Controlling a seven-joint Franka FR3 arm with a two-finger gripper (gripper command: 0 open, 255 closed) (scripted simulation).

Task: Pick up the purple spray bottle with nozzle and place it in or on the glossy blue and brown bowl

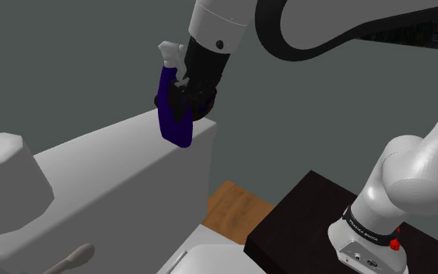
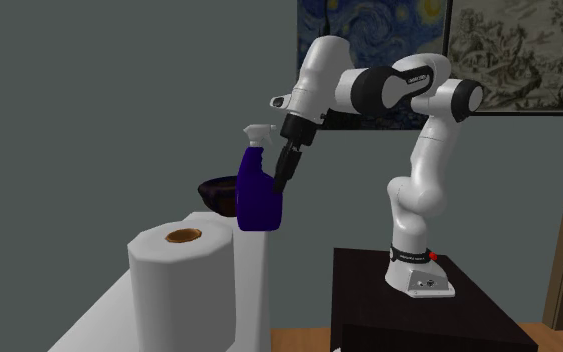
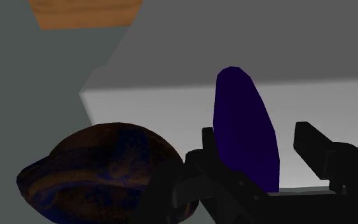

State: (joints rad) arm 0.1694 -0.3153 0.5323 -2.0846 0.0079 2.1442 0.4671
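Air over the flat white counter top [image 1: 124,163] was open betw. two blockers: a fat white paper-towel roll w/ brown core [image 2: 181,275] at one end, a dark glossy blue-brown bowl [image 2: 215,190] at the other. Bowl's rim sat just beside the purple spray bottle w/ white nozzle [image 2: 257,195] clamped in the black two-finger gripper [image 2: 280,183]. Strip of wooden floor [image 1: 236,204] separated counter from black box stand [image 1: 310,222].

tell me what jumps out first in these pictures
The purple spray bottle with its white nozzle, clasped in the black gripper above the end of the white counter, draws the eye first. Just behind it in the second exterior view sits the dark blue and brown bowl, and a big white paper roll stands nearest that camera.
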